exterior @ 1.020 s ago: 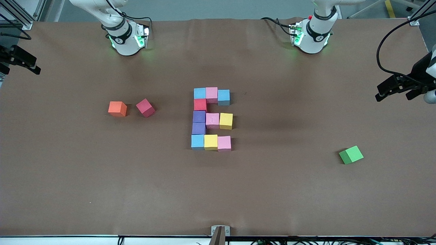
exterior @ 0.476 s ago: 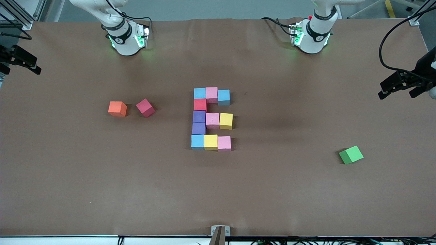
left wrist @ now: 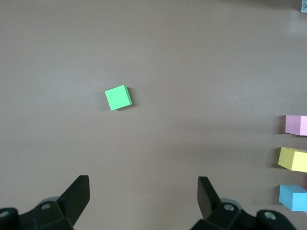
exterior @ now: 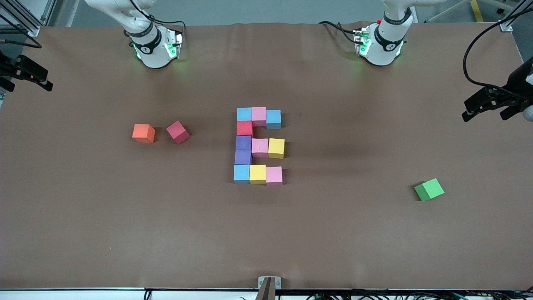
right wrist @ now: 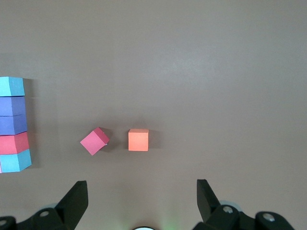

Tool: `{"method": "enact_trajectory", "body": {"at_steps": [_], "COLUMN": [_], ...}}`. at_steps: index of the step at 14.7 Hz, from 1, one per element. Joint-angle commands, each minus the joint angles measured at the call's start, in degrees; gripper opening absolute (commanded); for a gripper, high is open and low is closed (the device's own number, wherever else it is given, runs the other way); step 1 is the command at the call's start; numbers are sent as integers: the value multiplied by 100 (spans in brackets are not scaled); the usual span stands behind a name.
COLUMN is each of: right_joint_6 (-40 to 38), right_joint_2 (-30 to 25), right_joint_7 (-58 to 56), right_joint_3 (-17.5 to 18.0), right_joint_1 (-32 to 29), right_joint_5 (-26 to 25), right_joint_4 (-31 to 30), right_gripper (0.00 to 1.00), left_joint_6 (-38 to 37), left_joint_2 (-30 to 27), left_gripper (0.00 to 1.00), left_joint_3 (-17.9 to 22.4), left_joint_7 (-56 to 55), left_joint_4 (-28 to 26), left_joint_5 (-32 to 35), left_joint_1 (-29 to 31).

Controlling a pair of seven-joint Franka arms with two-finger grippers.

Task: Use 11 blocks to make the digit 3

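We see digit 3 [exterior: 259, 145] complete mid-worktop, between both arms; left claw [left wrist: 144, 201] and right claw [right wrist: 142, 203] wide apart, empty, parked at worktop ends.

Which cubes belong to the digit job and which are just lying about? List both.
Job: eleven blocks forming the digit 3 mid-table: three light blue, three pink, two yellow, two purple, one red.
Lying about: orange cube and crimson cube toward the right arm's end; green cube toward the left arm's end.
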Motion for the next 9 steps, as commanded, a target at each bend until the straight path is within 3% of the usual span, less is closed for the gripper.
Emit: {"method": "enact_trajectory", "body": {"at_steps": [1,9], "right_joint_6": [16,7], "right_joint_2": [-97,-97], "right_joint_7": [-37,-45], "right_joint_3": [-3,-3], "right_joint_1": [42,51], "right_joint_5": [-28,-28], "right_joint_4": [-99,-99], "right_gripper": [100,100], "left_joint_6": [21,30], "left_joint_2": [-86,-86], "left_gripper": [99,100], "left_joint_3": [11,11], "left_joint_7": [115,106], "left_joint_4": [-32,-32], "left_joint_5": [-8,-43], "left_joint_1": [-14,-14]}}
